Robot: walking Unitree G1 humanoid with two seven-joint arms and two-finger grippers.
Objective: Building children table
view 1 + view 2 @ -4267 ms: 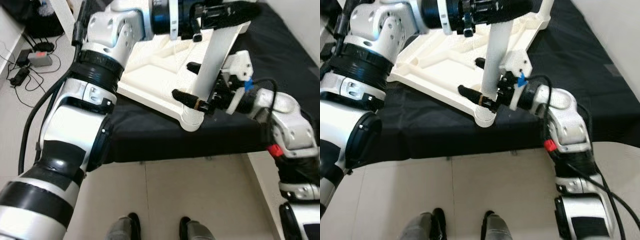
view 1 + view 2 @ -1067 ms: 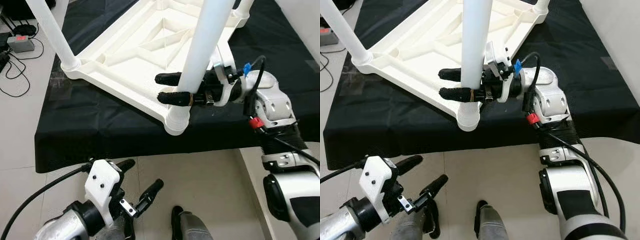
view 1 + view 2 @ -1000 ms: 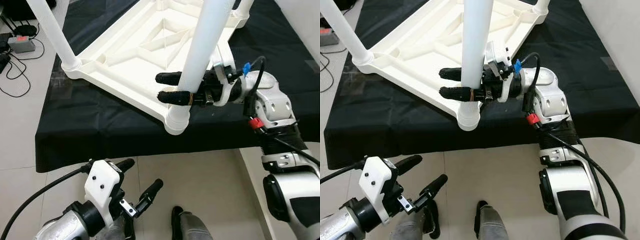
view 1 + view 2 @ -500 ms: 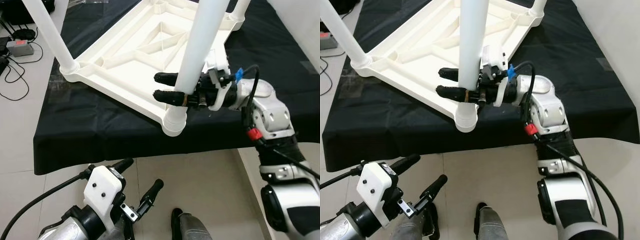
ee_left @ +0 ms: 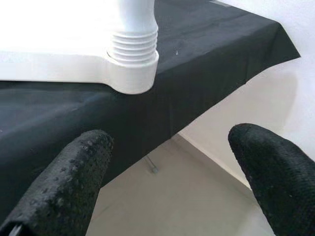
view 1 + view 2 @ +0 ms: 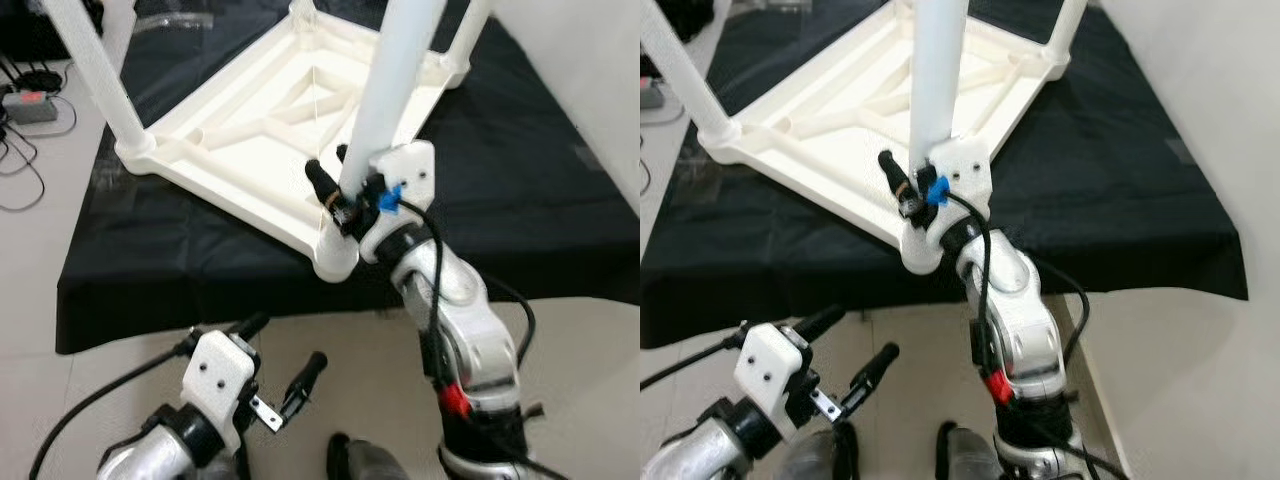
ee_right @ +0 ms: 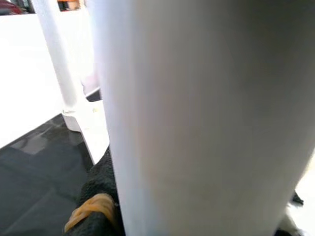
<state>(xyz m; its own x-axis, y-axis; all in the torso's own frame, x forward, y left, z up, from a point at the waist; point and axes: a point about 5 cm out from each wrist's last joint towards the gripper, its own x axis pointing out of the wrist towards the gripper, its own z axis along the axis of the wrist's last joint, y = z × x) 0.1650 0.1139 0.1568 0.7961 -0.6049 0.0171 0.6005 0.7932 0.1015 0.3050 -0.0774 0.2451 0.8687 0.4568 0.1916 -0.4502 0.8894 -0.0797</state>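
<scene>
White plastic made up the children's table [image 6: 262, 130], which lay upside down on a black cloth [image 6: 500, 190] covering the tabletop. All places below are given relative to that upturned table. Its ribbed underside faced up, with a diagonal brace crossing the middle. A white leg [image 6: 392, 85] rose from the near corner socket [image 6: 336, 256], which sat at the cloth's front edge. Another leg [image 6: 98, 75] stood at the left corner, and a third leg [image 6: 470, 30] at the far right corner.

The right hand [image 6: 335, 190] was at the near leg, just above the socket, its two black fingers [image 6: 322, 182] closed around the white tube. In the right wrist view that leg [image 7: 206, 118] stood hard against the camera, with a black finger [image 7: 101, 196] carrying an orange band pressed to its side. The silver right arm [image 6: 455, 320] came up from below the near corner.

The left hand [image 6: 280, 370] hung below the table's front edge, over the pale tiled floor [image 6: 90, 400], touching nothing, its fingers spread wide. The left wrist view looked between those two black fingers [image 5: 64, 182] up at the threaded base of the leg seated in the corner socket [image 5: 133, 69].

A small grey box with cables [image 6: 25, 105] lay on the floor to the left of the table.
</scene>
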